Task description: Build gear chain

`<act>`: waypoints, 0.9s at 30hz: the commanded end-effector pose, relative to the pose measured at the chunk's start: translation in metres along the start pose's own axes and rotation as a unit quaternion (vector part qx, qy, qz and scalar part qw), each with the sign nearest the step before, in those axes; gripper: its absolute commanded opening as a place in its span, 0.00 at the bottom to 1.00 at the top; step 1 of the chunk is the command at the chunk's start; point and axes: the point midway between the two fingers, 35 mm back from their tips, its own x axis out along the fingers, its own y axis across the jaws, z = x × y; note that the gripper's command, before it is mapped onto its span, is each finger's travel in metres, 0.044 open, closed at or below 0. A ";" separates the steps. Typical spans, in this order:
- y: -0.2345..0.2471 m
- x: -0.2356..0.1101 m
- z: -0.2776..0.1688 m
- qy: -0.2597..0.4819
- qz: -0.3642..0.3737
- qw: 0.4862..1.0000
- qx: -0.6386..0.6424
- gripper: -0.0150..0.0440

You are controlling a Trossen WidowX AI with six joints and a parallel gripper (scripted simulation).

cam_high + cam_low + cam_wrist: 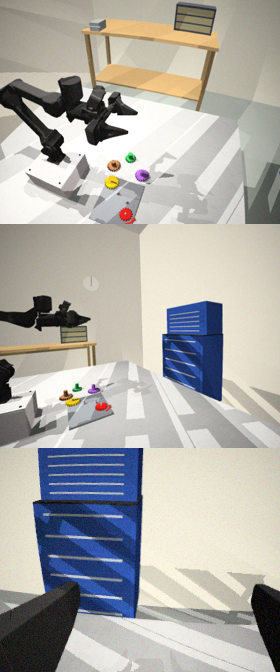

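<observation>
My pincer (133,122) (90,319) (166,593) spread open, blue drawer cabinet (193,358) (90,558) beyond the board (112,205) (89,415), drawers shut, contents hidden, its top cut off in my wrist view.

We are seeing a wooden workbench (151,32) (50,346) supporting a drawer organizer (194,18) (74,334) and a grey block (97,25) (a rod is poking from its side). A round clock (91,283) is hanging on the wall, and a blue tool cabinet (193,358) (90,548) is standing beyond the counter (173,134) (134,403) (150,640).
</observation>
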 end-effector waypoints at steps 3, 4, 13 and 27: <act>0.011 0.012 -0.019 0.049 0.016 0.998 0.030 1.00; 0.019 0.019 -0.032 0.083 0.025 0.995 0.050 1.00; 0.099 0.039 -0.161 0.402 0.031 0.896 0.186 1.00; 0.160 -0.032 -0.293 0.692 -0.144 0.682 0.190 1.00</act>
